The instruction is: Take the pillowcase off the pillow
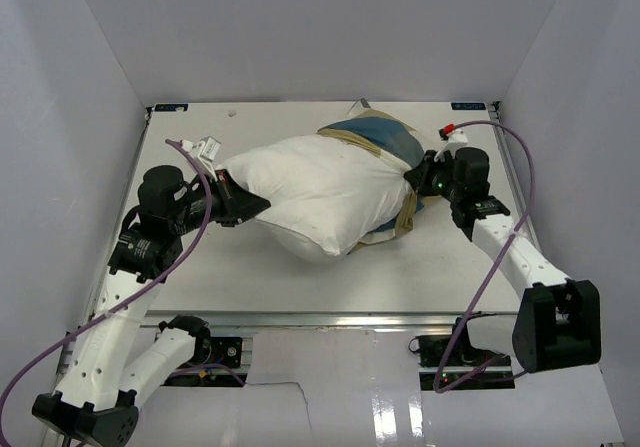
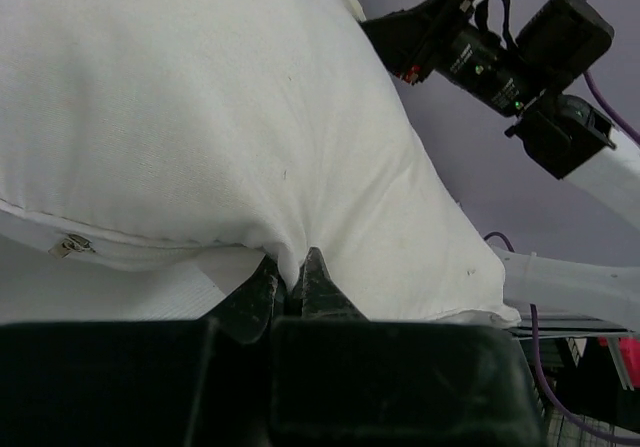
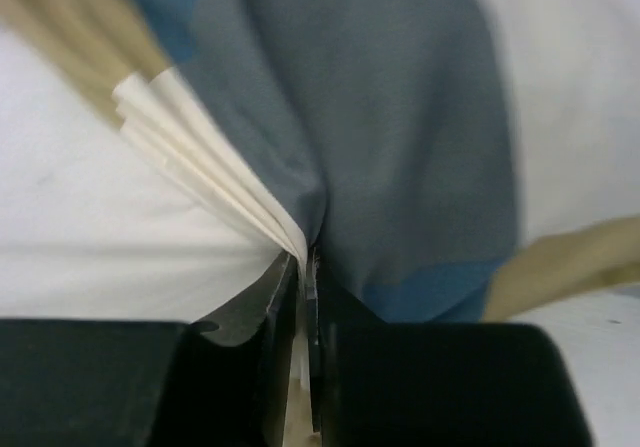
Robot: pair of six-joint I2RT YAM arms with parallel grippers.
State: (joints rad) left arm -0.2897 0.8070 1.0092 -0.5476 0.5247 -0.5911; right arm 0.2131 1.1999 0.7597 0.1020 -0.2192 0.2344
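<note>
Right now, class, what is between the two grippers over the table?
In the top view, the pillow spans the gap: left gripper pinches its bare white end, right gripper pinches the pillowcase bunched at the other.

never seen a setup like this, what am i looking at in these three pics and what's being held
Two robot arms are bolted at the near edge of a table. One picture looks down from above; the other two come from cameras on each wrist. Held up over the table is a white pillow, its far end partly in a blue, tan and cream pillowcase. The left pincer is shut on the pillow's bare end. The right pincer is shut on bunched pillowcase fabric at the opposite end.
</note>
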